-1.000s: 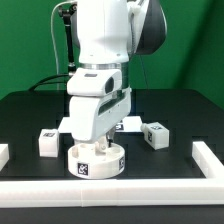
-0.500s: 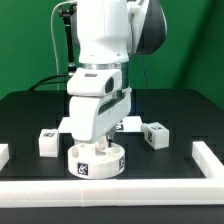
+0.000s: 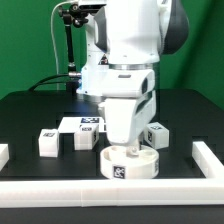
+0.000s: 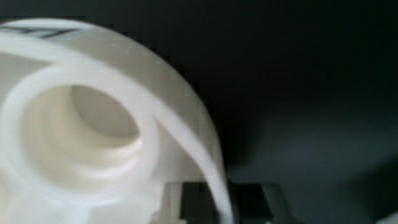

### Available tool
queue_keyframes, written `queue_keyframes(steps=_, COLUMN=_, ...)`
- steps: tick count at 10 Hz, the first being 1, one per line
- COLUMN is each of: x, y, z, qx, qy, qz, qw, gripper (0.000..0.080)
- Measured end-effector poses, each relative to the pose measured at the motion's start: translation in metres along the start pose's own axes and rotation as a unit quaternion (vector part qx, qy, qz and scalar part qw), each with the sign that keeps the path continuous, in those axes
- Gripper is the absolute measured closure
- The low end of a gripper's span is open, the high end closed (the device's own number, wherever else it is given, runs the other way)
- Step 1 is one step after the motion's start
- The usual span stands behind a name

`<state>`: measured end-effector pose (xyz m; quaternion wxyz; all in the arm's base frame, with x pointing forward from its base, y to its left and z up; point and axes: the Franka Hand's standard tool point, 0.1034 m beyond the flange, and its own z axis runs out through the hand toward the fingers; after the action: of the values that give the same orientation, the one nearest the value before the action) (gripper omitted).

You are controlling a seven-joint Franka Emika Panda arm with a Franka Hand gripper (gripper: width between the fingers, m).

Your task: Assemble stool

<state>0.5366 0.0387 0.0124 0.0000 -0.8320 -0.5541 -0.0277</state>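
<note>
From the exterior view, the seat disc [image 3: 134, 166] is a round, thin-rimmed puck of smooth matte white plastic with a black-and-white square tag on its front wall. It is down at the level of the table [image 3: 30, 110], near the front run of the border rail [image 3: 100, 191]; whether its underside touches the surface cannot be told. Three short blocky pieces of the same white plastic lie apart from it: a first leg [image 3: 47, 142] well off toward the exterior view's left, a second leg [image 3: 85, 138] between that one and the disc, and a third leg [image 3: 157, 135] just behind the disc on the exterior view's right. The marker board [image 3: 86, 123] lies flat behind them.

The arm [image 3: 130, 50] stands upright over the disc, its glossy white wrist pointing straight down and the gripper [image 3: 127, 150] reaching into the top of the seat. The table is matte black and a green backdrop rises behind it. A black stand [image 3: 70, 40] with cables is at the back.

The wrist view is close and blurred. The seat disc [image 4: 125, 70] fills the left part of the frame as a pale curved wall around a rounded hollow. Its thin rim runs down between two dark pads [image 4: 185, 200] — the gripper [image 4: 217, 200] is clamped on that rim. Beyond it there is only the dark table [image 4: 320, 100].
</note>
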Motion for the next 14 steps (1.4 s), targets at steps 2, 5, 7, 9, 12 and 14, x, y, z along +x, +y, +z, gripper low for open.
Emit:
queue_keyframes(steps=2, x=0.027, y=0.006, z=0.001, qx=-0.008, qy=0.007, qz=0.017, qw=1.0, gripper=0.0771)
queue_keyframes(steps=5, x=0.056, y=0.013, z=0.002, qx=-0.017, qy=0.016, qz=0.043, qw=0.999, gripper=0.0771)
queue_keyframes(steps=7, x=0.076, y=0.015, z=0.003, qx=-0.022, qy=0.023, qz=0.06, qw=0.998, gripper=0.0771)
queue_keyframes(steps=9, x=0.082, y=0.016, z=0.004, qx=-0.023, qy=0.024, qz=0.071, qw=0.997, gripper=0.0771)
queue_keyframes(steps=12, x=0.082, y=0.016, z=0.004, qx=-0.022, qy=0.023, qz=0.076, qw=0.997, gripper=0.0771)
queue_keyframes(steps=14, x=0.082, y=0.017, z=0.002, qx=-0.022, qy=0.024, qz=0.075, qw=0.997, gripper=0.0584)
